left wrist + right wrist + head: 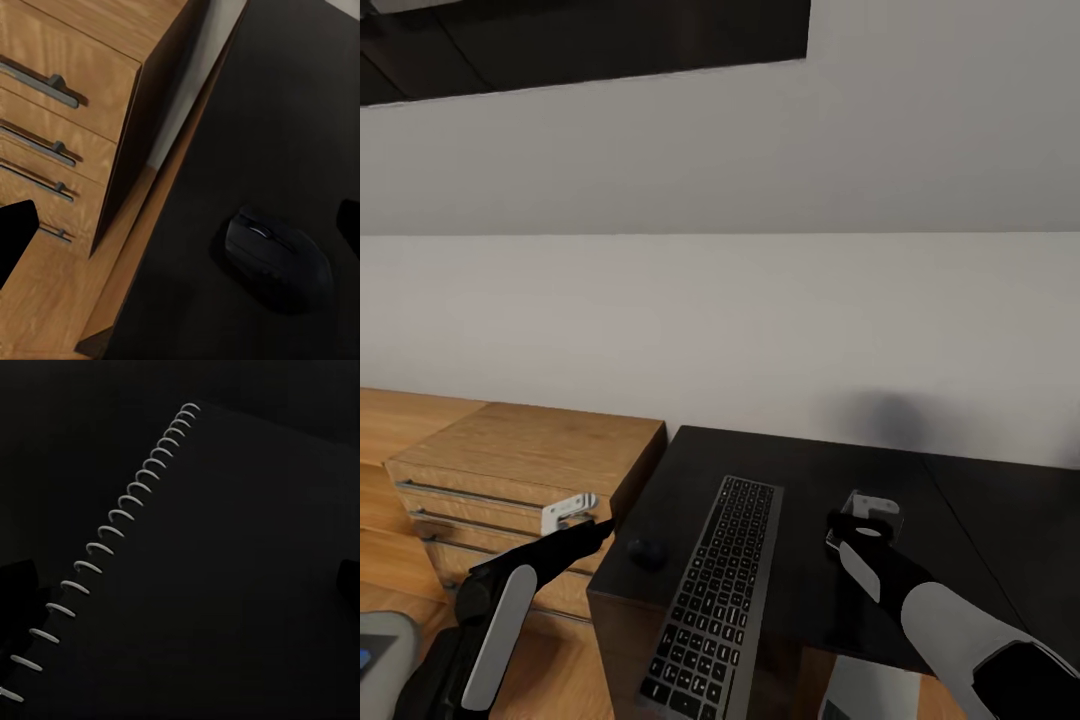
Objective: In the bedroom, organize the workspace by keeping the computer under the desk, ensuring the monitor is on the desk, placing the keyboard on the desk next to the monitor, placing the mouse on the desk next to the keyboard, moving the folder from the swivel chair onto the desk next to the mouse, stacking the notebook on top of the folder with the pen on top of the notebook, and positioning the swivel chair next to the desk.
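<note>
Left to right in the head view. Far left, the light wooden drawer unit (520, 480) stands just beside the desk (960, 520), with a floor gap between them. My left gripper (582, 512) hovers over that gap; in the left wrist view its two dark fingertips sit wide apart with nothing between them, so it is released. Next, the mouse (647, 551) lies on the desk's near-left corner, close to the edge, beside the keyboard (715, 590), which runs lengthwise and overhangs the front edge. Right of the keyboard, my right gripper (865, 515) hangs over the black top; its wrist view shows a black spiral-bound notebook (225, 570) directly below, fingertips spread and empty.

Risks, as I judge them: a careless left-arm sweep could knock the mouse off the corner; black notebook on black desk makes its edges hard to read, so a descent may miss the cover or snag the wire binding (112, 521).

No brand, label or legible writing; key legends are too small to read.
</note>
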Controlling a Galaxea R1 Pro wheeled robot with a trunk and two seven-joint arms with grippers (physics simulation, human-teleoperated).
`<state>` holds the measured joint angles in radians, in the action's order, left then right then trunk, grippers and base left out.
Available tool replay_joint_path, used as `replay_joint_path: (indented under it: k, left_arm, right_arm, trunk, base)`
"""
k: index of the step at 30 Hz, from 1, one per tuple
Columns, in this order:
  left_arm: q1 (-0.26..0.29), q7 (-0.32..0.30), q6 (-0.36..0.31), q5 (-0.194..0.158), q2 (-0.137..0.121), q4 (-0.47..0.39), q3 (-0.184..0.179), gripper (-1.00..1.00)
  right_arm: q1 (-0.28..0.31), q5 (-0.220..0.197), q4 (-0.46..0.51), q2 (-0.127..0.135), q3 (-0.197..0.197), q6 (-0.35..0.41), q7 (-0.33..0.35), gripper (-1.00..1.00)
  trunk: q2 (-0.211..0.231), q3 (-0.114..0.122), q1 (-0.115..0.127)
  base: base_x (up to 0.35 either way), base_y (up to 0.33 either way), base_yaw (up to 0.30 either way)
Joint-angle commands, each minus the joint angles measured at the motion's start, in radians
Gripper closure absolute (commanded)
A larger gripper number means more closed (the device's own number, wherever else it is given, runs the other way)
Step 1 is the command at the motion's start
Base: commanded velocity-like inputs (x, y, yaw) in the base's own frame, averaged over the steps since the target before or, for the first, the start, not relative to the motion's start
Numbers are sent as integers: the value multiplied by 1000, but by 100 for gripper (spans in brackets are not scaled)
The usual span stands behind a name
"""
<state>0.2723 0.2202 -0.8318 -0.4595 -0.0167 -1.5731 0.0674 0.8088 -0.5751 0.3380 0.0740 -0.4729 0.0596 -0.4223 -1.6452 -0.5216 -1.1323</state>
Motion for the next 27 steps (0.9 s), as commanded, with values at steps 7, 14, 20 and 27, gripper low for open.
replay_joint_path:
  k: [7, 14, 20, 27]
  left_arm:
    - [1, 8, -1, -8, 0, -1, 0, -100]
    - [1, 8, -1, -7, 0, -1, 0, -100]
    - [1, 8, -1, -7, 0, -1, 0, -100]
    - [1, 7, -4, -9, 0, -1, 0, -100]
  right_arm:
    - [0, -23, -2, 1, -3, 6, -6, -100]
    - [-1, -23, -2, 1, -3, 6, -6, -100]
    - [-1, -23, -2, 1, -3, 6, -6, -100]
    - [0, -23, -2, 1, -3, 6, -6, -100]
  trunk:
    - [-1, -1, 0]
    - [-1, -1, 0]
    - [-1, -1, 0]
    - [-1, -1, 0]
  base:
    - [-89, 0, 0]
    - [-141, 0, 0]
    - [-41, 7, 0]
    - [-106, 60, 0]
